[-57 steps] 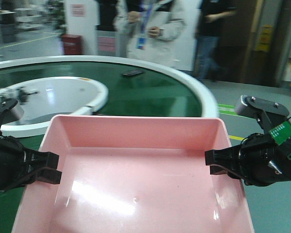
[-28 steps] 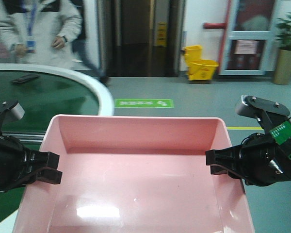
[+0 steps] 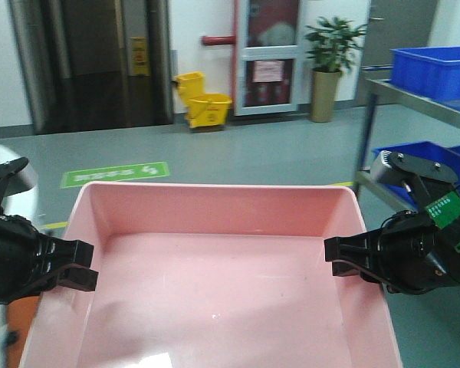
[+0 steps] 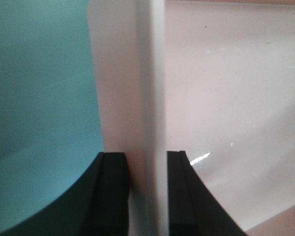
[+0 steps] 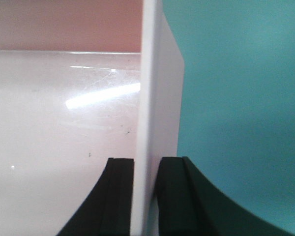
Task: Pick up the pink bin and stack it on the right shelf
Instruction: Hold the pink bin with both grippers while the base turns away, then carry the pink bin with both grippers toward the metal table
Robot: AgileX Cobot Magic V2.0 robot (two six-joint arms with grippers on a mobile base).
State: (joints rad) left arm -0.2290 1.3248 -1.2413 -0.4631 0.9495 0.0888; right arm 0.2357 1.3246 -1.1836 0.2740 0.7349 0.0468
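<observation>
One pink bin fills the foreground, held level between both arms; we see only its glossy floor inside. At right, one metal rack carries two blue crates, contents hidden. Left gripper pinches the bin's left wall, right gripper its right wall, jaws narrow

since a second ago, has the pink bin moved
Yes, the pink bin swung right with the robot: the yellow mop bucket behind it has slid left, and blue crates now show at right.
</observation>
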